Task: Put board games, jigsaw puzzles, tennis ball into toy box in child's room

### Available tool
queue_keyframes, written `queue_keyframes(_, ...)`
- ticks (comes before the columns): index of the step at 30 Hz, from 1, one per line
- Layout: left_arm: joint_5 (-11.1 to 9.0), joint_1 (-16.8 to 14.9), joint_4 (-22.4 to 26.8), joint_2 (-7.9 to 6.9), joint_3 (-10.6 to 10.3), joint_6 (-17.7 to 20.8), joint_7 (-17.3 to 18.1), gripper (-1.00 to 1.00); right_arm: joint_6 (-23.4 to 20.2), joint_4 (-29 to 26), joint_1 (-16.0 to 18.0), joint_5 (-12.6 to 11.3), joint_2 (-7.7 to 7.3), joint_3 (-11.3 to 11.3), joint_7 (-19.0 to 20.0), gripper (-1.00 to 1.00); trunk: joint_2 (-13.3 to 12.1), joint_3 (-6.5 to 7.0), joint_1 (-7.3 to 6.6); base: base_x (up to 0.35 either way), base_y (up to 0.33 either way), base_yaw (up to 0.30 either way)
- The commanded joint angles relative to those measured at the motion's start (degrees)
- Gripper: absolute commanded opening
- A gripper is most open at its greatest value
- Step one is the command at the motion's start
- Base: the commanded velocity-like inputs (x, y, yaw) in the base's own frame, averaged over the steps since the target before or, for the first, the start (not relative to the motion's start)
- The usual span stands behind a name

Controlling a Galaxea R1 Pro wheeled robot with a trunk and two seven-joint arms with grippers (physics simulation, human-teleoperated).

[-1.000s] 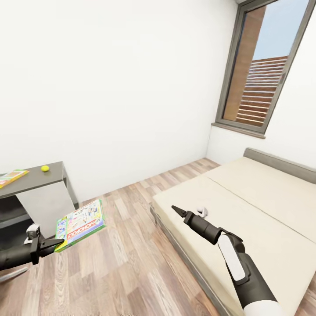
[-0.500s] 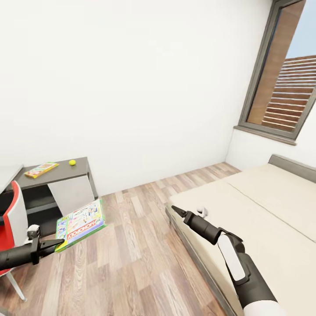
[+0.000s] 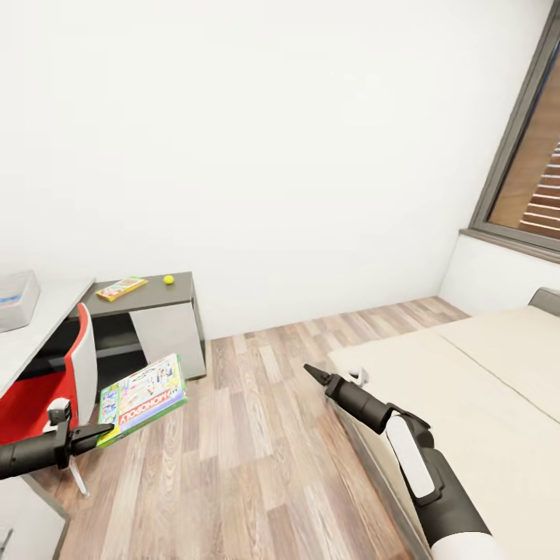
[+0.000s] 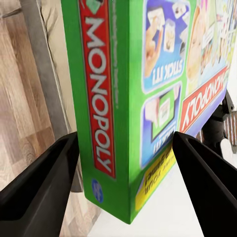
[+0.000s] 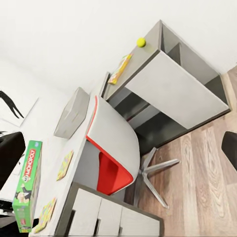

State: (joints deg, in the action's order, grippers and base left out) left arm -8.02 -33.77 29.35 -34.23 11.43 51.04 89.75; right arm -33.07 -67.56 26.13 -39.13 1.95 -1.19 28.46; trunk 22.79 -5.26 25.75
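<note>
Head view: the left gripper clamps a board game over the wood floor, the toy box waiting on the table. Keep it level; right gripper is wide open, empty.

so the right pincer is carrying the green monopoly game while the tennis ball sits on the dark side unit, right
Not quite: the left pincer carries the green Monopoly game, as the head view shows. The right pincer holds nothing. The tennis ball does sit on the dark side unit.
</note>
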Motion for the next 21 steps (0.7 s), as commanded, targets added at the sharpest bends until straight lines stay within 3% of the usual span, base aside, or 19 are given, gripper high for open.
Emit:
queue_keyframes(1, -0.1, -0.1, 0.0, 0.0, 0.0, 0.6, 0.2, -1.0, -0.4, 0.0, 0.0, -0.3, 0.04, -0.1, 0.0, 1.0, 0.1, -0.13, 0.04, 0.0, 0.0, 0.288)
queue_keyframes(13, -0.1, -0.1, 0.6, -0.45, 0.2, 0.5, 0.2, -1.0, -0.4, 0.0, 0.1, -0.3, -0.03, -0.2, 0.1, 1.0, 0.1, -0.13, 0.04, 0.0, 0.0, 0.288)
queue_keyframes(18, 0.8, -0.3, 8.6, -0.38, 0.3, 2.0, 0.2, -1.0, -0.5, 0.0, 0.1, -0.3, -0.12, -0.2, 0.3, 1.0, 0.1, -0.13, 0.04, 0.0, 0.0, 0.288)
queue_keyframes(21, 3.9, -1.2, 13.9, -0.64, 0.3, 5.4, 0.2, -1.0, -0.7, -0.1, 0.1, -0.3, -0.19, -0.3, 0.4, 1.0, 0.1, -0.13, 0.04, 0.0, 0.0, 0.288)
